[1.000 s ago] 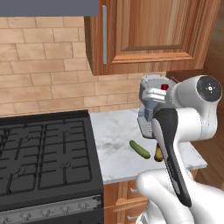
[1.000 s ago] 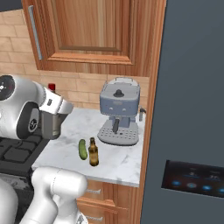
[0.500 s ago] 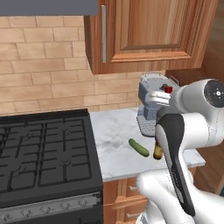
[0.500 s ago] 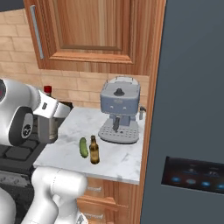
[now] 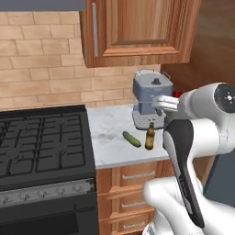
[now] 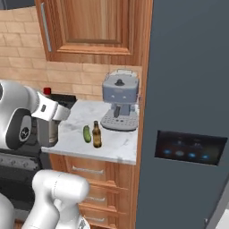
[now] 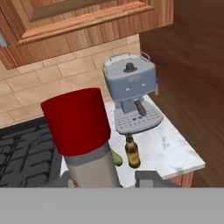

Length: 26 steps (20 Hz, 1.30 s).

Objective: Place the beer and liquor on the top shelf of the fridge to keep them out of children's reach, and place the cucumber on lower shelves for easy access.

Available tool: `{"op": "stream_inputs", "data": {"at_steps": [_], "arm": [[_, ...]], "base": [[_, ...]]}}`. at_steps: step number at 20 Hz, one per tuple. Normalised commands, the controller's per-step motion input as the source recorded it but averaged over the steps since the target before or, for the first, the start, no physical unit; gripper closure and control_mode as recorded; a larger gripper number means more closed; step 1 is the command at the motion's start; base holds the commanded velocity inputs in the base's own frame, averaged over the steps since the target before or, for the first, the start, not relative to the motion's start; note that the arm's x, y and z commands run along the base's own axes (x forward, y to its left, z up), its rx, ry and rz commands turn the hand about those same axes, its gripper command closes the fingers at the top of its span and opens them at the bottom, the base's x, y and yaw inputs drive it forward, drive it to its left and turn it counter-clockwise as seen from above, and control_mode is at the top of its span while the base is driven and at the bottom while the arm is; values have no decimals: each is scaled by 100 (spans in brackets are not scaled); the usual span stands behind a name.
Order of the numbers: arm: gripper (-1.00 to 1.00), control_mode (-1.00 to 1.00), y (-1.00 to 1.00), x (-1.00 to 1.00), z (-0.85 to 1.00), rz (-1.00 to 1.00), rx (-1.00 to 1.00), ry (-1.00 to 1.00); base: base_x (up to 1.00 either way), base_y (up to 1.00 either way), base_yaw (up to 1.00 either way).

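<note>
Gripping the liquor (image 7: 83,135) aloft, the fingers (image 7: 146,178) face away from a closed fridge (image 6: 188,89); swinging toward it risks striking the door. Beer (image 5: 149,137) and cucumber (image 5: 131,139) wait mid-desk.

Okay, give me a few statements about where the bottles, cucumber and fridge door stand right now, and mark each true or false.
1. The claw holds the liquor. True.
2. The beer lies on its side. False: it stands upright on the counter.
3. The cucumber lies on the counter beside the beer. True.
4. The fridge door is open. False: it is shut.
5. The beer stands on the stove. False: it stands by the coffee machine.
</note>
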Motion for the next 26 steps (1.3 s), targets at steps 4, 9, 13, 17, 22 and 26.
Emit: {"op": "stream_inputs", "data": {"at_steps": [4, 9, 13, 17, 22, 26], "arm": [[100, 100, 0, 0, 0, 0, 0, 0], [100, 100, 0, 0, 0, 0, 0, 0], [100, 100, 0, 0, 0, 0, 0, 0], [100, 100, 0, 0, 0, 0, 0, 0], [100, 100, 0, 0, 0, 0, 0, 0], [100, 100, 0, 0, 0, 0, 0, 0]], "base": [[-17, -70, -2], [-53, -61, -1], [-79, -36, 0], [-36, -48, -2], [0, -58, -9], [0, -63, -12]]}}
